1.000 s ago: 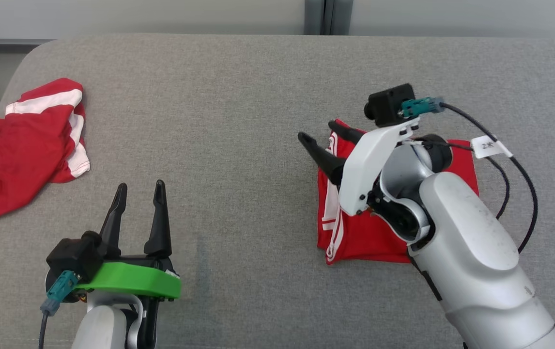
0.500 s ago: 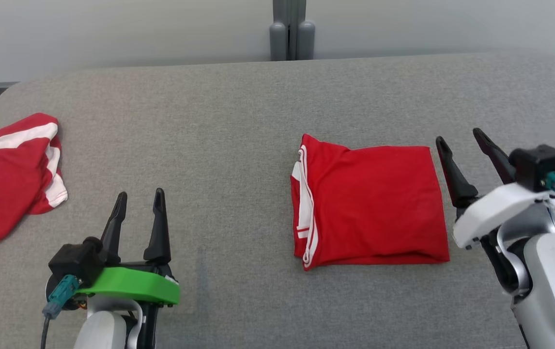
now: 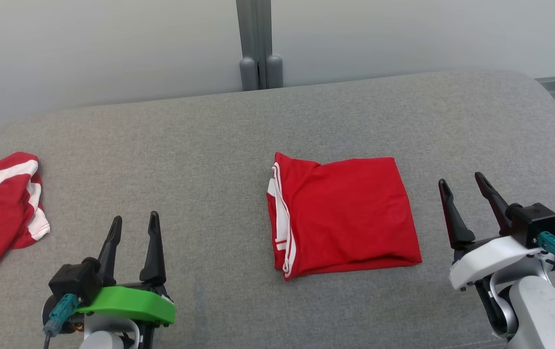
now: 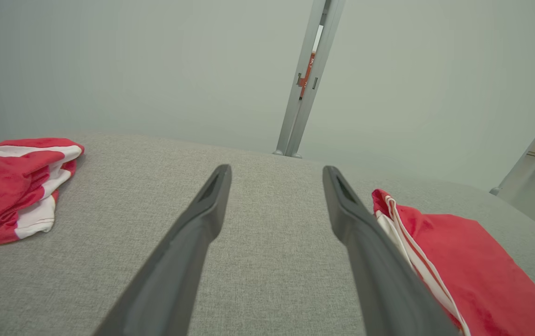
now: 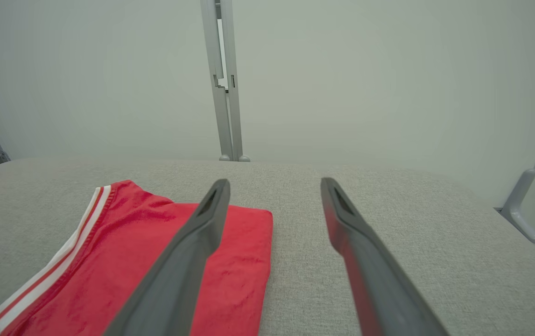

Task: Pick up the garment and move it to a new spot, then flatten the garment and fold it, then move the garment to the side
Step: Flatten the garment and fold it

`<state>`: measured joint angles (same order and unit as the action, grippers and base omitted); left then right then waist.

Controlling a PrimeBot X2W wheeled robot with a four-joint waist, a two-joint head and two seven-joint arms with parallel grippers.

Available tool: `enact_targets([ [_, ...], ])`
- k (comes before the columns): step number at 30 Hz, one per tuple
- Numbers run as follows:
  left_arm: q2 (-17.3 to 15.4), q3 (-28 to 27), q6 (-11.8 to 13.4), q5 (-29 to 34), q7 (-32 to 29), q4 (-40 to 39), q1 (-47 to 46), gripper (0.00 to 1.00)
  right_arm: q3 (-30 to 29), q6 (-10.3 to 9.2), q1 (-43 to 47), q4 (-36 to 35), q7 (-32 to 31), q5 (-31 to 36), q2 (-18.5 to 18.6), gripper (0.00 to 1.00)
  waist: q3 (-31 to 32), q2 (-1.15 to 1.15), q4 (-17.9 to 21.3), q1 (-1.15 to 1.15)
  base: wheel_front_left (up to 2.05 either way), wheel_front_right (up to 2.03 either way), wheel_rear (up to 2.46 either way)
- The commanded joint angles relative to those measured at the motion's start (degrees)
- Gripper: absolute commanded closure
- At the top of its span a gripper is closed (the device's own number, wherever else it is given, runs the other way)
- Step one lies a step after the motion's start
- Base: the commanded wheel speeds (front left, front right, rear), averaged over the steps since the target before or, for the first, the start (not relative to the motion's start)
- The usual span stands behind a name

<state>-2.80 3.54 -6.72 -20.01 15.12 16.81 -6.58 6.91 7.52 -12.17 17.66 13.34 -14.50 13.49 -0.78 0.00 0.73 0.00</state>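
Head view: folded red garment [image 3: 343,220] lies flat on the grey padded surface [image 3: 200,155], right of the frame's centre, as a compact, nearly square packet. Its white stripes [image 3: 282,228] run top to bottom down the packet's left edge, and the fold's closed edge is along the bottom. Its longer side, by a small margin, appears to run across the frame, turned slightly anticlockwise. Right gripper [image 3: 461,179] sits at lower right with its fingers well apart and nothing between them, pointing up the frame. The garment's right edge is just beside it, on its left and not touching. The right wrist view agrees: red cloth shows behind the left-hand finger, bare grey beyond the other. Left gripper [image 3: 135,216] is at lower left, likewise spread and empty, well apart from the packet, which lies to its right. A crumpled red garment [image 3: 1,213] sits at the far left edge, nearer that arm. A grey post [image 3: 256,43] stands behind the surface at top centre. Judgement: the fold looks finished, leaving at most the move to the side. The right arm is clearly the nearer. To take the packet it would swing left and pinch the near right edge through all layers. Risk: a shallow pinch takes only the top layer and opens the fold.
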Motion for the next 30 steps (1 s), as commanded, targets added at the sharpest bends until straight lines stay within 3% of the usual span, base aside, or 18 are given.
enact_targets([
  [1,-0.2,-0.22,-0.14,0.67,0.0,0.06,0.78,0.0,0.12,-0.07,0.37,0.37,0.62,-0.25,-0.4,0.0,0.53,0.0,0.33,0.0,0.0,0.0,0.0],
  [8,-0.2,0.19,-0.27,0.48,0.0,-0.48,1.0,0.0,1.53,-0.07,-0.8,2.43,1.24,-0.68,-1.28,0.0,0.52,0.0,-0.93,0.0,0.0,0.0,0.0],
  [9,-0.2,0.24,-0.28,0.4,0.0,-0.68,0.93,0.0,2.23,-0.07,-1.35,2.95,1.05,-0.55,-1.4,0.56,0.35,0.0,-1.25,0.0,0.0,0.0,0.0],
  [10,-0.2,0.28,-0.29,0.22,0.0,-0.88,0.88,0.0,3.02,-0.07,-1.82,3.4,0.67,-0.28,-1.55,1.0,0.09,0.0,-1.58,0.0,0.0,0.0,0.0],
  [16,-0.19,1.63,-0.31,-0.66,0.0,-2.42,-2.2,0.0,7.77,-0.07,-7.49,8.51,0.28,0.45,-3.29,1.0,-4.22,0.0,-5.63,0.0,0.0,0.0,0.0],
  [25,-0.21,3.83,-0.14,-1.71,0.0,-2.5,-5.38,0.0,16.52,-0.07,-16.39,24.3,0.8,-0.1,-6.9,1.0,-9.56,0.0,-13.42,0.0,0.0,0.0,0.0],
  [30,-0.17,4.24,-0.02,-2.33,0.0,-2.63,-5.78,0.0,20.45,-0.08,-19.11,31.36,0.95,-1.44,-8.89,1.0,-10.53,0.0,-15.58,0.0,0.0,0.0,0.0],
])
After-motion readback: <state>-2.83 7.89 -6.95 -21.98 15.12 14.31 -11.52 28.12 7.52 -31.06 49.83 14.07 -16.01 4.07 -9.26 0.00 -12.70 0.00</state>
